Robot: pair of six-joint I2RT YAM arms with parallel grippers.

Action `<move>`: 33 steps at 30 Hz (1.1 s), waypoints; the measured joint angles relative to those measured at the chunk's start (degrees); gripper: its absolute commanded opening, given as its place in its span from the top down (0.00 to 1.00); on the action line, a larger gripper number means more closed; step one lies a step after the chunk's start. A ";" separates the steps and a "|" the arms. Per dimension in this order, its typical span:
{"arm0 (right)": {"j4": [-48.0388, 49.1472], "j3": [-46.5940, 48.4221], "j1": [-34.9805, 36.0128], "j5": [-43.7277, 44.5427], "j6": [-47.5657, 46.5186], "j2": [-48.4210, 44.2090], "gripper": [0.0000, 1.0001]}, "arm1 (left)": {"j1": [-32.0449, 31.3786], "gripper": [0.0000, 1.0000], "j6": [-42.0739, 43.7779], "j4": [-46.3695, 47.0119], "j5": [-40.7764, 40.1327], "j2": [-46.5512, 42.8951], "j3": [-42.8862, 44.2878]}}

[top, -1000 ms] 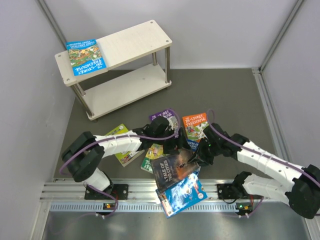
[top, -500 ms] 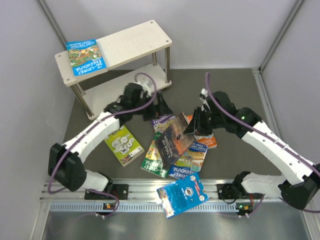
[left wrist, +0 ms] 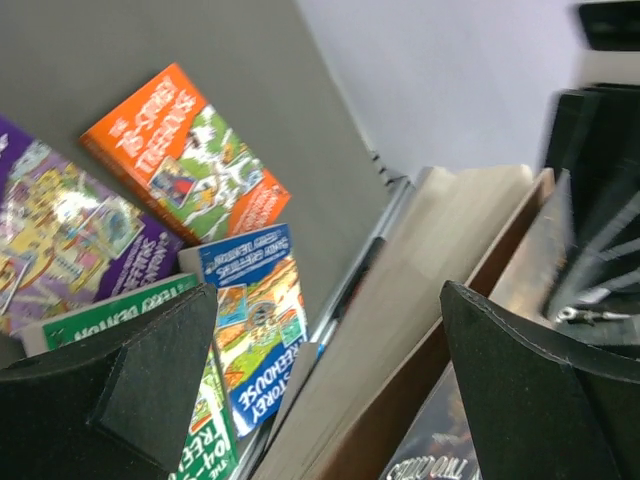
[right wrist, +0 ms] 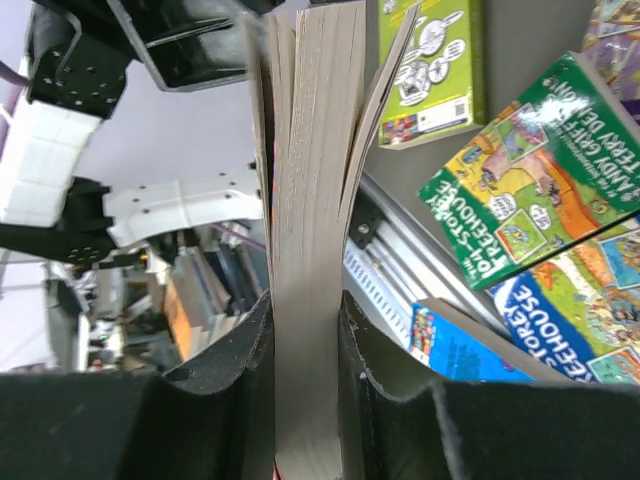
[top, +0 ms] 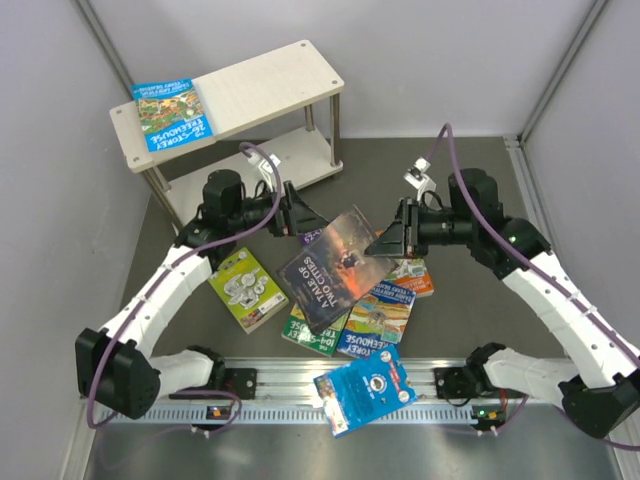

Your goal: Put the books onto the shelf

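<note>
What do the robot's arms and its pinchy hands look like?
The left arm and the right arm both have smooth white shells, a bit like tubes, with chunky round black joints between them. A thin purple cable runs along each arm. The left gripper and the right gripper each have two matte black, wedge-shaped fingers.

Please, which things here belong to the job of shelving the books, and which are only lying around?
For the job: shelf, blue book on its top board, dark book in the right gripper, open left gripper near it, lime-green book, bright blue book, orange book, green book.
Not for the job: metal rail, walls.
</note>
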 measured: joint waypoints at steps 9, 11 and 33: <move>7.82 -2.25 -8.85 -10.75 4.09 0.11 1.00 | 6.05 0.01 -4.79 7.82 8.72 -3.69 -1.16; 9.57 -2.25 -9.73 -12.11 4.66 0.11 1.00 | 7.67 0.01 -6.36 9.88 10.14 -4.98 -1.97; 17.22 -7.02 -10.23 -18.51 10.14 -0.96 1.00 | 11.28 0.01 -9.49 13.53 14.93 -0.92 2.73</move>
